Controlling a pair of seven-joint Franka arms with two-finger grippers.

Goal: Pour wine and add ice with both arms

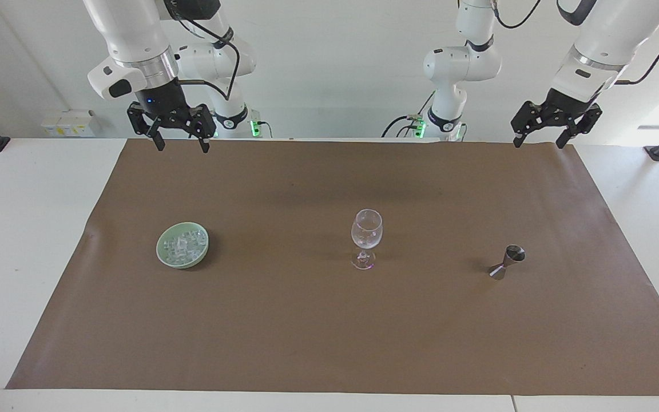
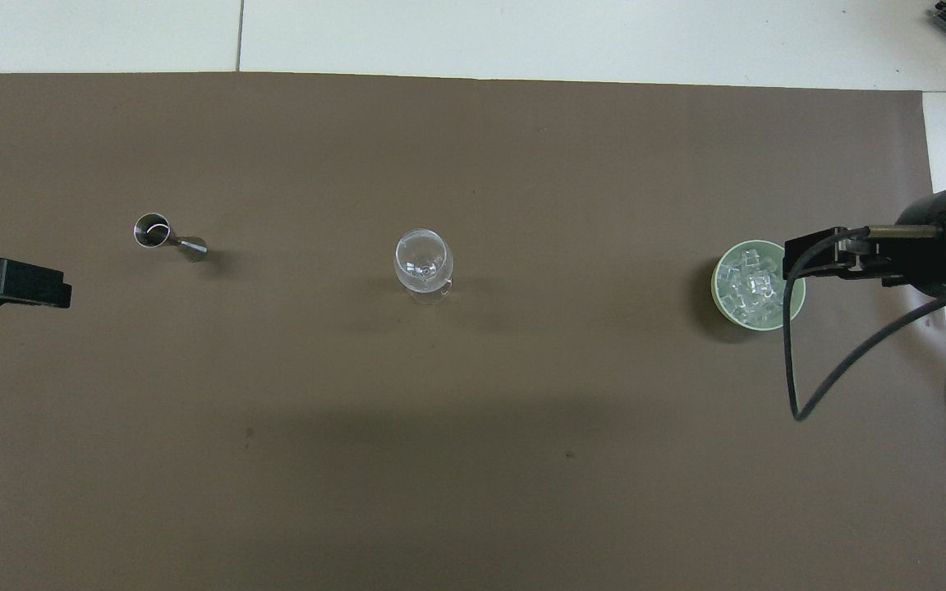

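Observation:
A clear wine glass (image 1: 366, 237) (image 2: 424, 263) stands upright mid-mat. Toward the right arm's end sits a pale green bowl (image 1: 159, 250) (image 2: 718, 287) heaped with ice (image 1: 185, 245) (image 2: 748, 283). Toward the left arm's end stands a small metal jigger (image 1: 507, 262) (image 2: 165, 234). The wine is out of view; what the jigger holds I cannot tell. My right gripper (image 1: 183, 146) (image 2: 797, 256) hangs open, high over the mat's bowl end, holding nothing. The left gripper (image 1: 539, 143) (image 2: 58, 291) hangs open and empty over the mat at its own end.
A brown mat (image 1: 306, 332) (image 2: 440, 451) covers most of the white table (image 1: 15, 257). A loose black cable (image 2: 793, 353) droops from the right arm. Small boxes (image 1: 69, 122) sit off the mat, close to the wall.

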